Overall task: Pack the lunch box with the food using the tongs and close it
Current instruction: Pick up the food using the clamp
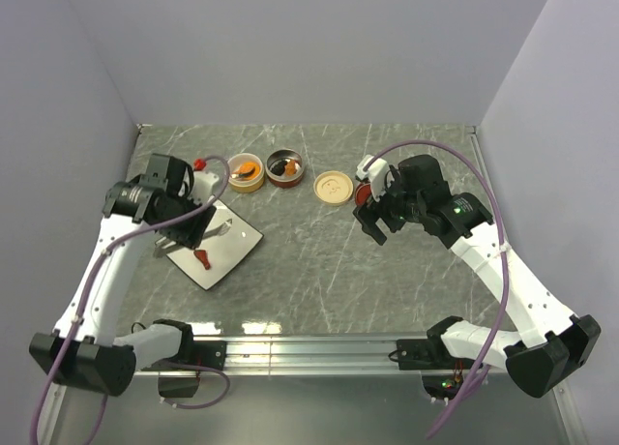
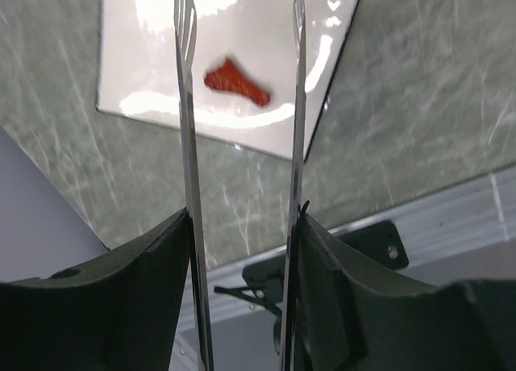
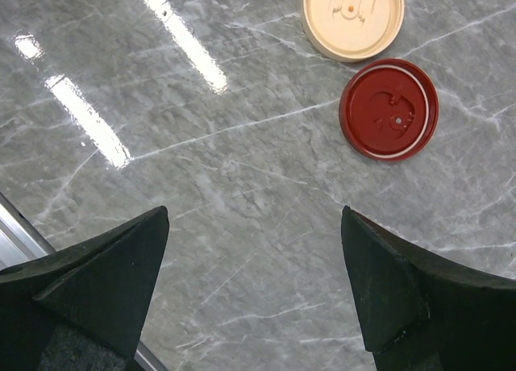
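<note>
Left gripper [image 2: 242,226] clamps the tongs [image 2: 187,145], tips at twelve o'clock framing the red wedge [image 2: 236,82] for pinching; right gripper [image 3: 254,250] gapes empty

The grey marbled desk [image 1: 387,261] carries a white plate [image 1: 242,240], a cream tub [image 1: 244,185] beside a red tub [image 1: 283,182], and a cream lid [image 1: 333,187] near a red lid [image 3: 389,109].

Robot lab cell: plain walls [image 1: 290,48] enclose marble-look tabletop [image 1: 329,261], aluminium mounting rail [image 1: 309,348].

No writing, brand or number is legible anywhere. The moulded marks on the cream lid [image 3: 353,18] and red lid [image 3: 389,109] cannot be read.
</note>
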Action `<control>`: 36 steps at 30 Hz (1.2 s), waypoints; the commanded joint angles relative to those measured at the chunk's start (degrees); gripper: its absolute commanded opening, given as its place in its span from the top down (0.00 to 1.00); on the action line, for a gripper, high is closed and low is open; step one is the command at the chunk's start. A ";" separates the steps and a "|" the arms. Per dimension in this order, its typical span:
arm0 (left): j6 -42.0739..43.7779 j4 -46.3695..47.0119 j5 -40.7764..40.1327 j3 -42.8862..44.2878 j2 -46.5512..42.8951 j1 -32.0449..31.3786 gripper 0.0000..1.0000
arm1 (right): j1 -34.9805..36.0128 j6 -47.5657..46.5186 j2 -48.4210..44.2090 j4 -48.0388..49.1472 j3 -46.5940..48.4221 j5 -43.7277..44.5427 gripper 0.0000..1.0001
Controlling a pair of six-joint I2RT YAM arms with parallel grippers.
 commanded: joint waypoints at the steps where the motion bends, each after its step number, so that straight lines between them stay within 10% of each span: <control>1: -0.56 -3.53 -1.37 -4.49 -3.50 0.31 0.42 | -0.28 -0.75 -0.30 -0.65 1.97 -0.08 0.06; 36: 2.25 1.21 2.06 -14.62 -1.83 9.45 0.46 | 0.07 -0.93 -0.04 -0.04 1.19 0.09 0.06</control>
